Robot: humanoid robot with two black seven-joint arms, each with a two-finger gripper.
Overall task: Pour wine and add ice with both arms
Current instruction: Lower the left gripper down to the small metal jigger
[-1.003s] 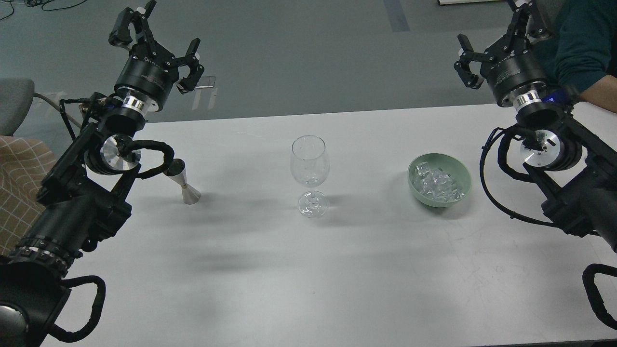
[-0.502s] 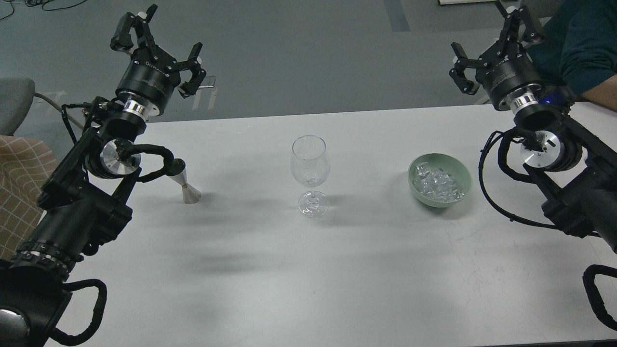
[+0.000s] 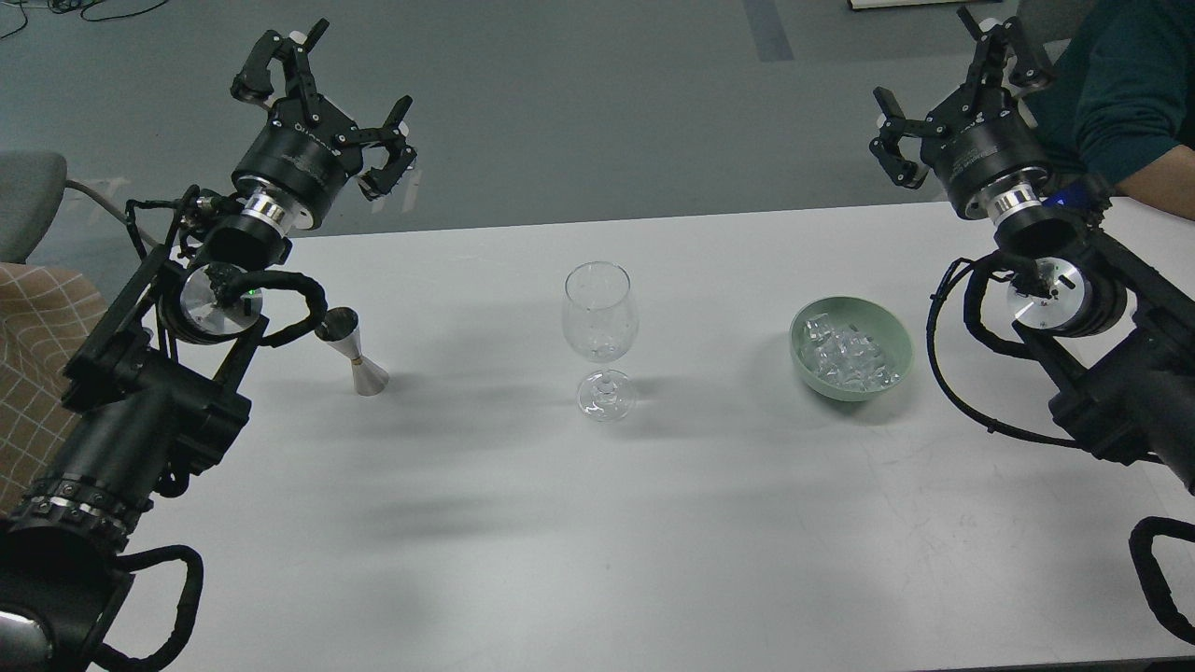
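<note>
An empty clear stemmed wine glass (image 3: 600, 336) stands upright at the middle of the white table (image 3: 597, 523). Clear ice cubes (image 3: 845, 359) lie heaped in a pale green bowl (image 3: 894, 338) to its right. A small silver jigger (image 3: 358, 353) stands to its left, just beside my left arm. My left gripper (image 3: 322, 112) is open and empty, raised beyond the table's far left edge. My right gripper (image 3: 952, 98) is open and empty, raised beyond the far right edge, well above and behind the bowl.
A person's teal-sleeved arm (image 3: 1134, 103) reaches in at the top right, close behind my right gripper. A grey chair (image 3: 28, 201) and a checked cloth (image 3: 42, 345) sit at the left edge. Grey floor lies past the table's far edge.
My left gripper has swung a little to the right. My right gripper has shifted slightly left and down. The glass, bowl and jigger have not moved.
</note>
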